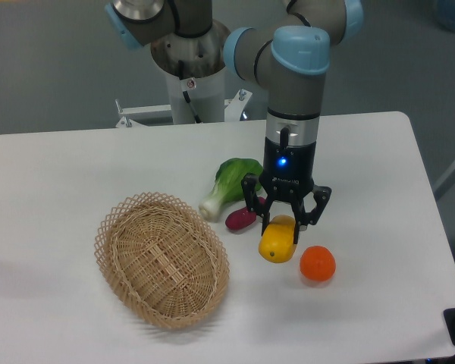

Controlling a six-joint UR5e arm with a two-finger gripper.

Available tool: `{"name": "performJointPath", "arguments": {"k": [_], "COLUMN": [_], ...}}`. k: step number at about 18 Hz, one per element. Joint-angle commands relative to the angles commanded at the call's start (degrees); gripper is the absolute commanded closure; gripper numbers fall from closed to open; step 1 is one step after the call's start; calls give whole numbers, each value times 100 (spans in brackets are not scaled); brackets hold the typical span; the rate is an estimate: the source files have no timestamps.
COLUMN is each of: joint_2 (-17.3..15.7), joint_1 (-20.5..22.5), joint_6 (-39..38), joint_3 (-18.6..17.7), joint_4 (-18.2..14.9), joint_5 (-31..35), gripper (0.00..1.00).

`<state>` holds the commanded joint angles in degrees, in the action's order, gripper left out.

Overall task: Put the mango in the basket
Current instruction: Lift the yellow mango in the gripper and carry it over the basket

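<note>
Mango (277, 243), smooth oblong, in gripper (282, 221).

Yellow mango (277, 241) tilted, right of empty wicker basket (162, 259)

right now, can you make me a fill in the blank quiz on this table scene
1. The gripper is closed on the ____.
2. The wicker basket holds ____ items.
3. The round orange fruit rests on the ____.
4. The dark-purple vegetable lies between the mango and the green-and-white ____.

Missing words: mango; no; table; leafy vegetable
</note>
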<state>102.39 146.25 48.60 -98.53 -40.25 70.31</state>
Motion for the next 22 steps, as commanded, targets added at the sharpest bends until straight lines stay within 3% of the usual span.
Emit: {"name": "performJointPath", "arguments": {"k": [7,14,17,22], "joint_2": [-26,-62,-53,175], "joint_1": [-35,-263,-570,-1545], "joint_6": [-88,-842,-1326,-1896], "joint_3": [0,-26,-184,-448], "joint_4": [0,0,0,9], "joint_5": [9,70,271,1448], "gripper": [55,55,55,54]}}
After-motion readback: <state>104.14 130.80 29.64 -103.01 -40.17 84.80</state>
